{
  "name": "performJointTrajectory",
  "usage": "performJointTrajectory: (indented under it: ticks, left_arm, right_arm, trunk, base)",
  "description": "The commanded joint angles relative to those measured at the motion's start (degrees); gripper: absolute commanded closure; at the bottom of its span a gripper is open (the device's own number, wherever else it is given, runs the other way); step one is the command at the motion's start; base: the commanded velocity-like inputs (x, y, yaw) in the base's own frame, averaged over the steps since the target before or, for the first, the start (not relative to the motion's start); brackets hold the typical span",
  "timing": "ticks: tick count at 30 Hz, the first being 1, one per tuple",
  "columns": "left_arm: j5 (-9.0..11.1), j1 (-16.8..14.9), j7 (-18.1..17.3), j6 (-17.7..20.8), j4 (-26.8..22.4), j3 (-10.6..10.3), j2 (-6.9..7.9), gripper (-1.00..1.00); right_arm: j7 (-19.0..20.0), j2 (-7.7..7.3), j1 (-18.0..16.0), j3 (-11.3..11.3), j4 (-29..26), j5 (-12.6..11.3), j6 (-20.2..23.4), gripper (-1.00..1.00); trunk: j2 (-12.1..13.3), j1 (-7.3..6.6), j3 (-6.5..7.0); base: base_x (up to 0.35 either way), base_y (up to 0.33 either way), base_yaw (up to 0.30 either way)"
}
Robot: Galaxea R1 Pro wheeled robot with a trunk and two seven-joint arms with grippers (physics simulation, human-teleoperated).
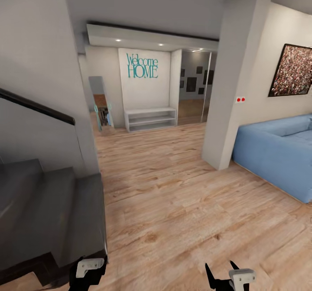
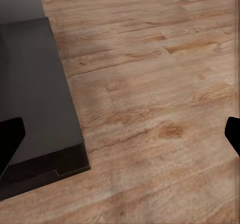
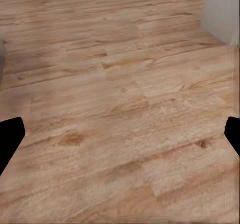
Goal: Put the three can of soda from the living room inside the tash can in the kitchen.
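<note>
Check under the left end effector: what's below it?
Below the left end effector, fingers spread wide: wood-plank floor and the corner of a dark stair step. Whatever lies beneath that step is hidden.

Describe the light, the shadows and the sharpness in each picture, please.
Head view: ceiling spotlights light the far wall evenly, edges bend outward. Left wrist view: soft focus, dark step without glare. Right wrist view: wood floor evenly lit, grain slightly blurred.

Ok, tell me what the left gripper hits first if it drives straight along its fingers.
Probably the wood-plank floor: the left gripper, fingers spread wide, points down at bare planks just beside the dark stair step. Depth is unclear.
</note>
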Motion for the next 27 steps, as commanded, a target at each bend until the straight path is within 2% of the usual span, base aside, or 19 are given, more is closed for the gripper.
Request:
performJointTrajectory:
  ticks: [1,27]
  left_arm:
    - [0.00,0.00,0.00,0.00,0.00,0.00,0.00,-1.00]
    - [0.00,0.00,0.00,0.00,0.00,0.00,0.00,-1.00]
  right_arm:
    - [0.00,0.00,0.00,-0.01,0.01,0.00,0.00,-1.00]
    - [0.00,-0.01,0.00,-0.12,0.21,0.00,-0.08,-1.00]
  trunk:
    - [0.00,0.00,0.00]
    - [0.00,0.00,0.00]
  base:
    - [0.001,0.000,-0.217]
    - [0.000,0.000,-0.247]
